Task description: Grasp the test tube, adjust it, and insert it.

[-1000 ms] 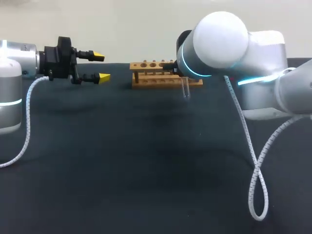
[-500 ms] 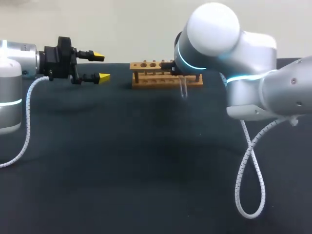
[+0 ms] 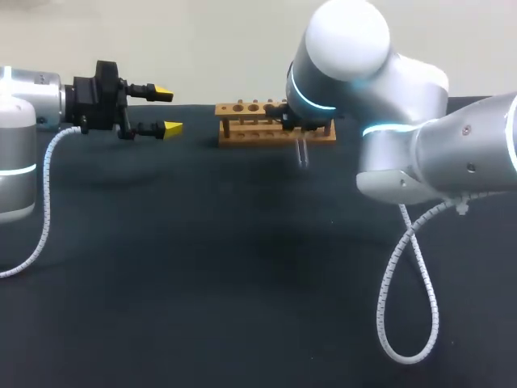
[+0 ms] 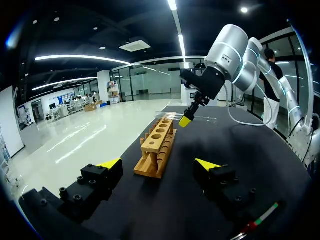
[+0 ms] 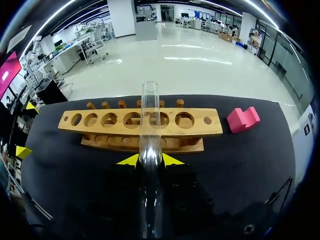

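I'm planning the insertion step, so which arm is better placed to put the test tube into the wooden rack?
Right. Its gripper is shut on the test tube, close by the wooden rack. The left gripper is open, empty and off to the rack's side.

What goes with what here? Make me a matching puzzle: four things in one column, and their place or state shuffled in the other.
1 test tube
2 wooden rack
3 pink block
4 left gripper

a open, holding nothing
b on the table beside the rack's end
c clamped between the right gripper fingers
d ahead of the tube, all holes empty

Pairs: 1-c, 2-d, 3-b, 4-a.
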`<state>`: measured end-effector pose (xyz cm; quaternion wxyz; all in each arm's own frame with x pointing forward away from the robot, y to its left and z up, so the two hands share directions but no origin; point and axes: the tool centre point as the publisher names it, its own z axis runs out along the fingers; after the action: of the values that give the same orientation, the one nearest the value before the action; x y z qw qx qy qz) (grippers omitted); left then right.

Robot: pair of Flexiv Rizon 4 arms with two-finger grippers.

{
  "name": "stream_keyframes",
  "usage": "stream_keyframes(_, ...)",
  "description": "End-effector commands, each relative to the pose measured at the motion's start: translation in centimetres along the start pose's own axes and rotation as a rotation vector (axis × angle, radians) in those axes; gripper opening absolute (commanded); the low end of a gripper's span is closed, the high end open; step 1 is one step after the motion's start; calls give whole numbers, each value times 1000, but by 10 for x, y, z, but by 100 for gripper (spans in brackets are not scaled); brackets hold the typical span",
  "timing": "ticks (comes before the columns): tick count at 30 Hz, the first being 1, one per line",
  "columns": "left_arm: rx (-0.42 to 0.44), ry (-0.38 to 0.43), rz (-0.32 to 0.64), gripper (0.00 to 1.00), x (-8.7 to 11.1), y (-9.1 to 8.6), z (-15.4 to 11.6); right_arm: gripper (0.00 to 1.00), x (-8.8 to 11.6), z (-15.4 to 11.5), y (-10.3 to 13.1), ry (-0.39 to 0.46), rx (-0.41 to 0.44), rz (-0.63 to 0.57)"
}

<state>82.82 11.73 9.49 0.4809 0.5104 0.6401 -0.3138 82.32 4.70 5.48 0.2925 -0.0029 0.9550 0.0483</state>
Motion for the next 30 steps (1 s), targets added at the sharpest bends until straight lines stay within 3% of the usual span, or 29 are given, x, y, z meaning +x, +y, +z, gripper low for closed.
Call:
stream_keyframes(1, -5, -5, 4, 100, 1, -2, -1, 0, 0, 5, 1, 21, 0, 2)
stream_keyframes(14, -5, -5, 4, 100, 1, -2, -1, 0, 9, 15, 0, 81, -9, 13)
stream_keyframes(30, -5, -5, 4, 100, 1, -2, -1, 0, 15, 10, -1, 76, -5, 42)
